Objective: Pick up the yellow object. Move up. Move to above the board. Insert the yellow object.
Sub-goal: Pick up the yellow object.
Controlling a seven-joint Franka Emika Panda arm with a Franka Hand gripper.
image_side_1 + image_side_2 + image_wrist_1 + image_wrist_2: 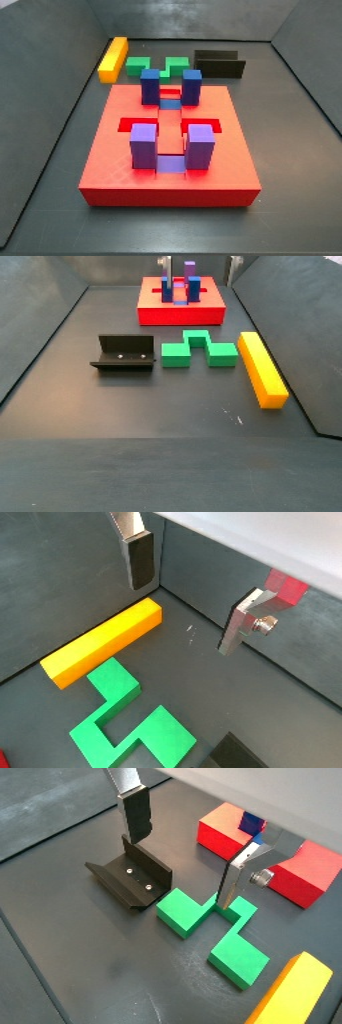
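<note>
Our gripper (187,602) hangs wide open and empty above the counter (120,416). The yellow object (102,642) lies flat below, beside the green block (123,717), off-centre from the fingers (138,562); we'd shift over and close across its narrow width.

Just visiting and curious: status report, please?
Gripper open, empty, above the floor. Yellow object lying untouched beside green block. Board slot clear.

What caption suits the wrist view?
Open gripper hovers empty above the yellow object beside the green block.
</note>
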